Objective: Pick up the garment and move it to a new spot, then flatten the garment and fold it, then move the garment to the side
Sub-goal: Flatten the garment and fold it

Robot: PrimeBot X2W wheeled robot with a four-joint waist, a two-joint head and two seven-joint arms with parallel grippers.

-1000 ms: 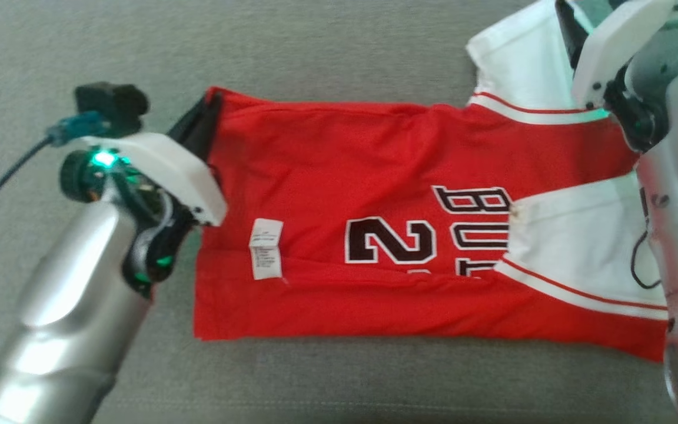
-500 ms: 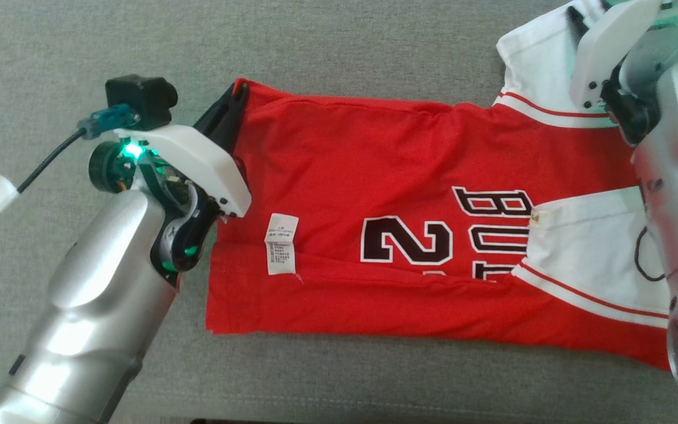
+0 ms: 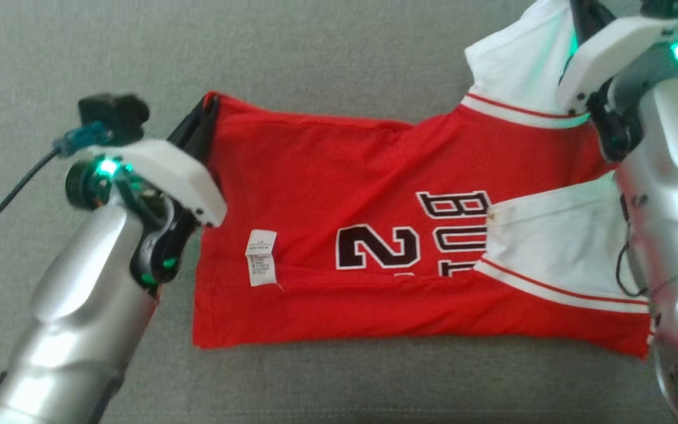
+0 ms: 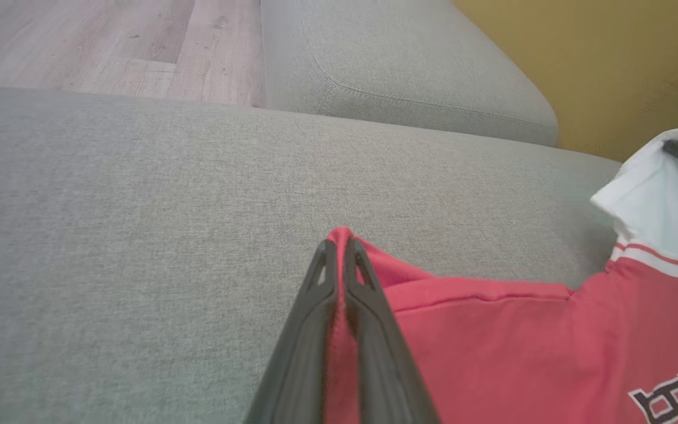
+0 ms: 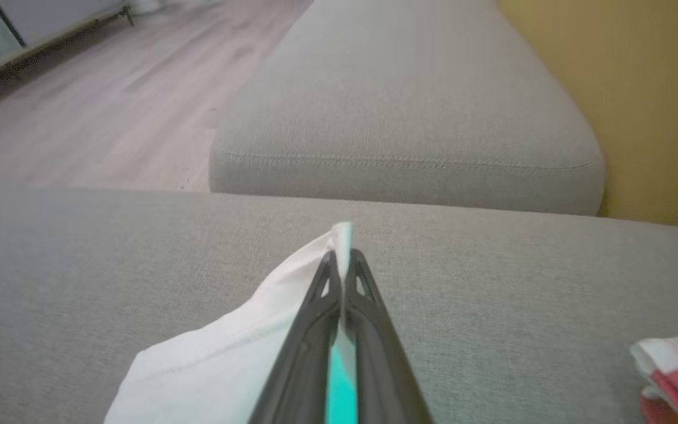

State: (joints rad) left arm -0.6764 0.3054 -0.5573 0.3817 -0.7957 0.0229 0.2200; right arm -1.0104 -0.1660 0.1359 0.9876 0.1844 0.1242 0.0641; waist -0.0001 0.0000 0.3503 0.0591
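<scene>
Left gripper is clamped on the hem corner of the red-and-white fabric basketball jersey spread on the grey fabric sofa seat, right gripper is clamped on its white sleeve tip, so both corners should be raised together and kept taut.

A home living room, by the look of it — a grey woven-fabric sofa seat, a matching stitched-seam cushion beyond, pale wood-plank floor alongside, and a mustard-yellow painted wall behind.
</scene>
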